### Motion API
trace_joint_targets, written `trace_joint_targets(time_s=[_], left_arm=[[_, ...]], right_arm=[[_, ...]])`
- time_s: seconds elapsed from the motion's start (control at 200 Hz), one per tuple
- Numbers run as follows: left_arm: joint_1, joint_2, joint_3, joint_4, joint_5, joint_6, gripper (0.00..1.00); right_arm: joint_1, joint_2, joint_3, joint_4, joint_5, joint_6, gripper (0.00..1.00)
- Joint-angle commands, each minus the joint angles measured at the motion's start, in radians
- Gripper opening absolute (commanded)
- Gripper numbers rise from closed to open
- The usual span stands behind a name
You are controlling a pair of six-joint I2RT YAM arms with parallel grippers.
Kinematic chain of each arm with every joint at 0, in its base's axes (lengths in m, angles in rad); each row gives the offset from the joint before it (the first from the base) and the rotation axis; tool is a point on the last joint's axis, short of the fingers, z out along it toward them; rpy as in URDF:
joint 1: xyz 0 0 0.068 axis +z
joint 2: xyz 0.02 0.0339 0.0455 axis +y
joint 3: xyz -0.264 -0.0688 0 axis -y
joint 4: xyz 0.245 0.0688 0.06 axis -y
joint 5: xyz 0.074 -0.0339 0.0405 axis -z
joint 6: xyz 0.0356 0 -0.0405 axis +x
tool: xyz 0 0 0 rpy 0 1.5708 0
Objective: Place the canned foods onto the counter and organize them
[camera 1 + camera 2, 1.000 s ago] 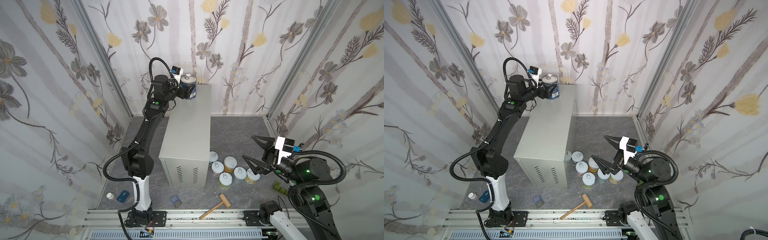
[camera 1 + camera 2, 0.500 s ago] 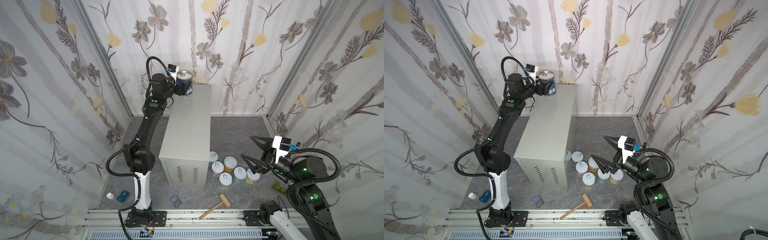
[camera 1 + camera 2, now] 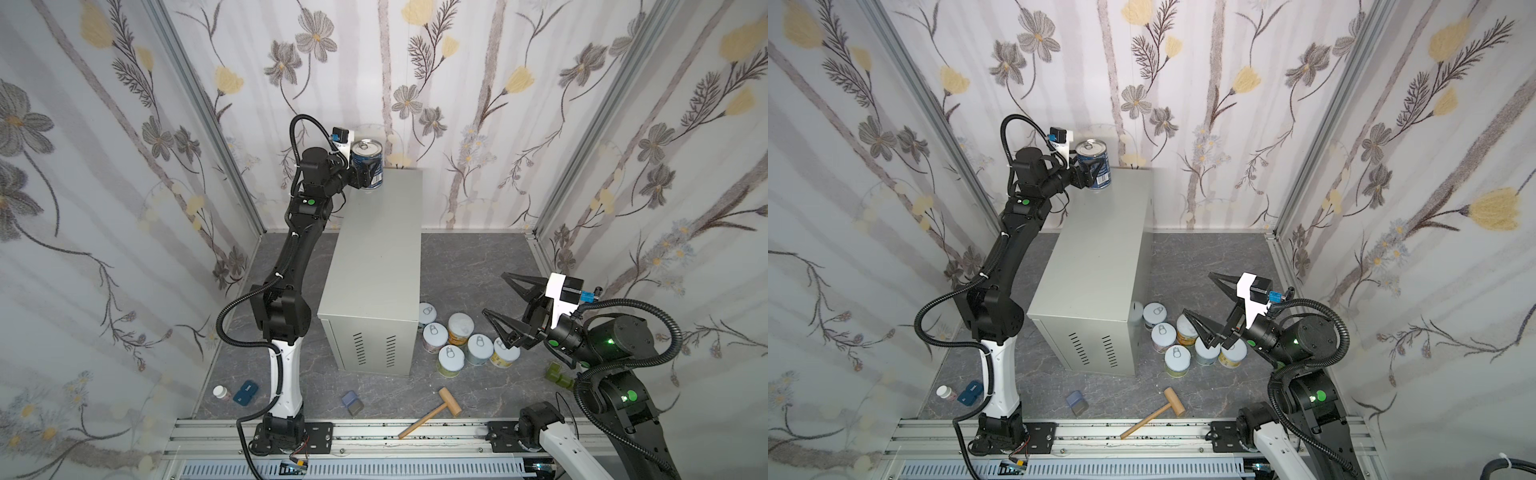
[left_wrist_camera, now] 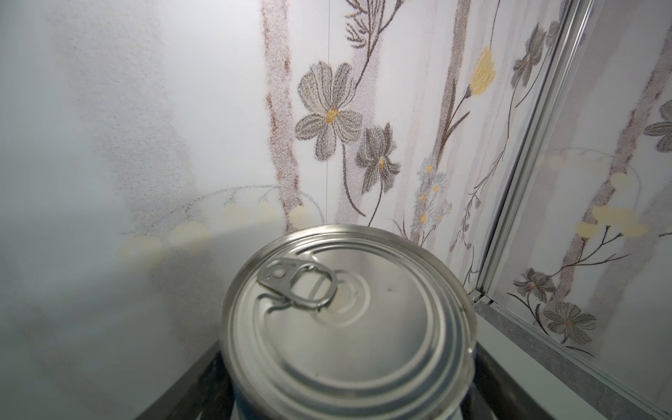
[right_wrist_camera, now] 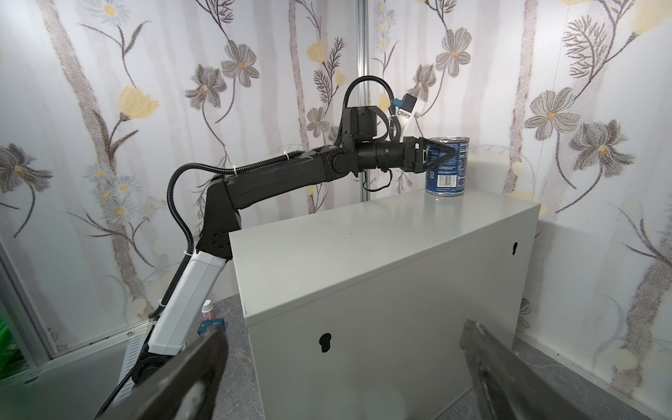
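Closest to us, a mallet and a block lie apart on the floor. Just past them we see six small cans standing clustered, lids on, just beside the right side of the bench. The right end effector hangs above that cluster, jaws spread wide, holding nothing. Farthest off, at the bench's far left corner, the left end effector is clamped on the sides of the blue can, jaws parted to its width. The can is upright with its pull-tab lid sealed. Its base seems to meet the bench top, though we cannot tell for sure that it rests there.
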Motion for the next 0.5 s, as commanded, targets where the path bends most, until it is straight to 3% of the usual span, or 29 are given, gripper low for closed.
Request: trace_joint_targets(time_s=[0.0, 0.495], left_arm=[[0.000, 0.018, 0.005, -0.069, 0.040, -0.040, 0.76], [-0.020, 0.034, 0.007, -0.067, 0.059, -0.026, 0.76]], right_arm=[[0.003, 0.008, -0.004, 0.018, 0.010, -0.010, 1.00], [0.003, 0.016, -0.007, 0.034, 0.004, -0.008, 1.00]])
